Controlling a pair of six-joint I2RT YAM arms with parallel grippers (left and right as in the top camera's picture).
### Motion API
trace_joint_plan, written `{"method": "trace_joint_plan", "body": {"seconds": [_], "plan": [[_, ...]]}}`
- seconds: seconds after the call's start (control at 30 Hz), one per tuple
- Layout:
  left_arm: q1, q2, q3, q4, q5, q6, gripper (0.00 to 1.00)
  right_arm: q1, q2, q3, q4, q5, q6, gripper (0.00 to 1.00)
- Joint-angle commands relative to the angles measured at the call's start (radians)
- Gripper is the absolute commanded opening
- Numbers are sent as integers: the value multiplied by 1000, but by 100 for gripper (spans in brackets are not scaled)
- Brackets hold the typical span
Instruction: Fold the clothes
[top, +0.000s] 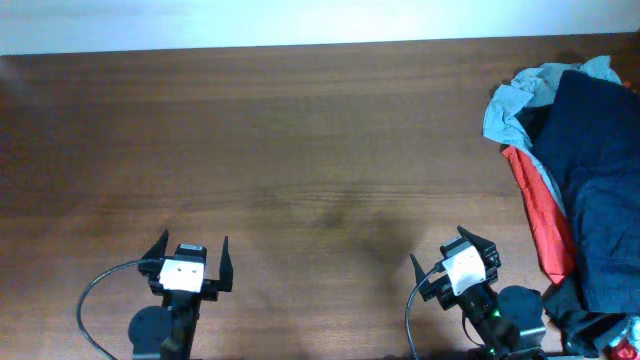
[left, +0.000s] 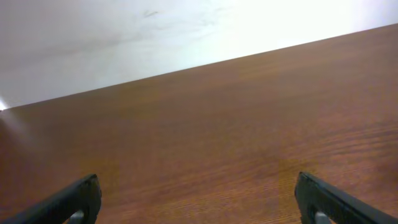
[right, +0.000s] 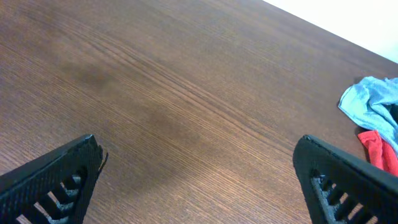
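A brown wooden table (top: 300, 150) runs back to a white wall (top: 300, 20). At its right edge the dark navy shorts (top: 605, 220) lie crumpled on top of a heap, their long axis running far to near; which end is the waistband cannot be told. A light blue-grey shirt (top: 515, 100) and a red shirt (top: 545, 210) show beneath them. The right gripper (top: 437, 245) sits near the heap and the left gripper (top: 192, 245) well apart from it, both spread wide and empty.

Navy shorts (top: 600, 190) partly beyond overhead's right edge
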Motion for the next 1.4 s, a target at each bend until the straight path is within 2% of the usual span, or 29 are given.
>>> {"method": "trace_joint_plan", "body": {"seconds": [0.0,0.17,0.27,0.37,0.47,0.57,0.7,0.87,1.07,1.2,1.23,1.37], "plan": [[-5,-9,-11,-3,1,-5,99,9,-10,-6,4,12,12,98],[-5,-9,-11,0,96,-6,99,9,-10,-6,10,-60,13,98],[-5,-9,-11,8,171,-13,99,9,-10,-5,67,-167,126,99],[-5,-9,-9,30,207,-104,99,9,-10,4,123,-187,282,99],[-5,-9,24,29,253,-233,99,9,-6,42,124,-186,323,98],[-5,13,90,21,274,-246,99,9,22,107,114,-177,327,99],[-5,156,261,-40,255,-245,99,9,161,290,-35,-34,406,98],[-5,438,488,-104,256,-245,99,9,415,566,-238,55,404,98],[-5,817,849,-301,260,-245,99,9,710,917,-447,-3,404,98],[-5,1044,1116,-509,285,-245,99,9,847,1020,-512,-71,405,98],[-5,1078,1153,-537,286,-245,99,7,871,1033,-519,-56,422,98],[-5,1175,1194,-564,338,-254,100,-47,954,1079,-588,100,676,98]]}}
